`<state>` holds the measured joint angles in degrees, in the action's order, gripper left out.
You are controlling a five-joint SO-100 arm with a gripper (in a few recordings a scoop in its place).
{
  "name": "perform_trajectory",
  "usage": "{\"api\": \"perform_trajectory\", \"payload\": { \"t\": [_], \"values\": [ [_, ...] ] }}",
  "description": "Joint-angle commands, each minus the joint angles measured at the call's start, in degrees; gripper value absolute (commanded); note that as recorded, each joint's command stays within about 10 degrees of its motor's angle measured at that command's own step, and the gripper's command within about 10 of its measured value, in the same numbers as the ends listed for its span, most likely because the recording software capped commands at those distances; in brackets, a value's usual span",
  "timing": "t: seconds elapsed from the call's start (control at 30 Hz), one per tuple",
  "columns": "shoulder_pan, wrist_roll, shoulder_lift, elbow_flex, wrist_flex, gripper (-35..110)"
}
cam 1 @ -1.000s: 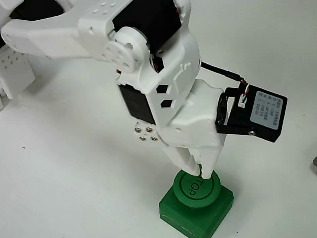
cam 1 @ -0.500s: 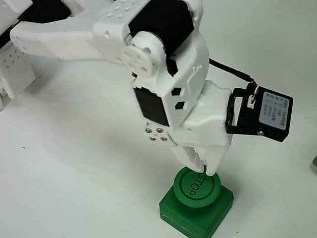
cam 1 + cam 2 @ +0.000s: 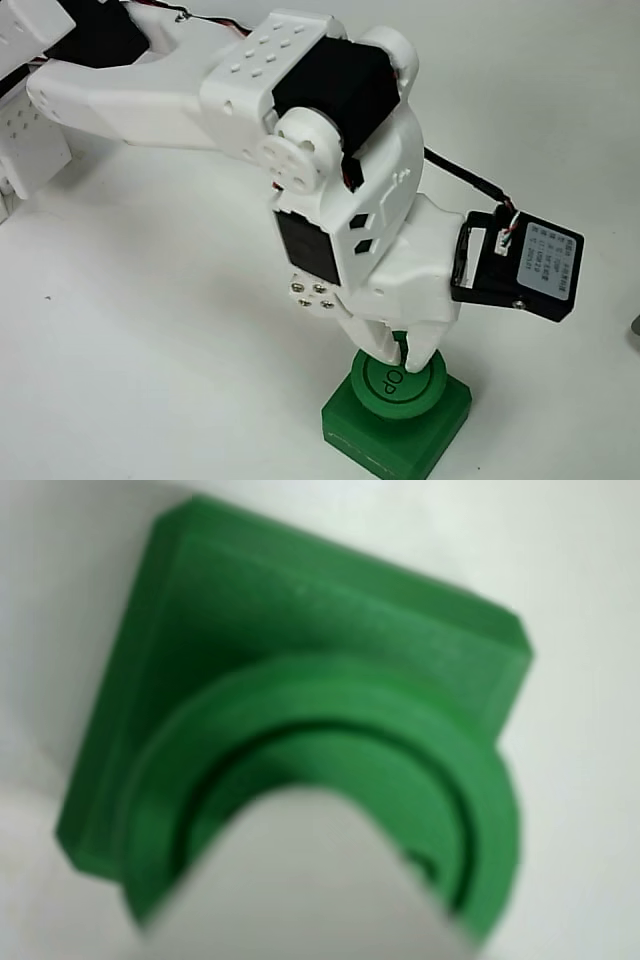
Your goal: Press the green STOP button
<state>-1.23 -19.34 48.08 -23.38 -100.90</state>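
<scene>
The green STOP button (image 3: 422, 392) sits on the white table at the bottom of the fixed view, a round cap on a square green base (image 3: 385, 440). My white gripper (image 3: 401, 362) points straight down with both fingertips resting on the cap's top, covering part of the lettering. The fingers stand close together with only a thin slit between them and hold nothing. In the blurred wrist view the button (image 3: 330, 695) looms very close, and a white finger (image 3: 300, 880) covers the cap's middle.
The black camera module (image 3: 520, 265) juts out to the right of the wrist. The white arm links (image 3: 200, 80) stretch to the upper left, above a white perforated part (image 3: 25, 140). A dark object (image 3: 636, 335) peeks in at the right edge.
The arm has lowered. The fingertips went from the cap's upper rim onto the cap's top, hiding more of the lettering.
</scene>
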Motion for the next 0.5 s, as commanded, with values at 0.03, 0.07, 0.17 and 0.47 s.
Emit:
{"api": "perform_trajectory", "payload": {
  "t": [0.03, 0.07, 0.17, 0.47],
  "values": [
    [-0.4, -0.1, 1.6, 1.7, -0.5, 0],
    [-0.4, -0.1, 1.1, 1.7, -0.5, 0],
    [-0.6, 0.0, -0.1, 1.7, -0.5, 0],
    [-0.9, 0.4, -2.3, -1.0, -0.5, 0]
  ]
}}
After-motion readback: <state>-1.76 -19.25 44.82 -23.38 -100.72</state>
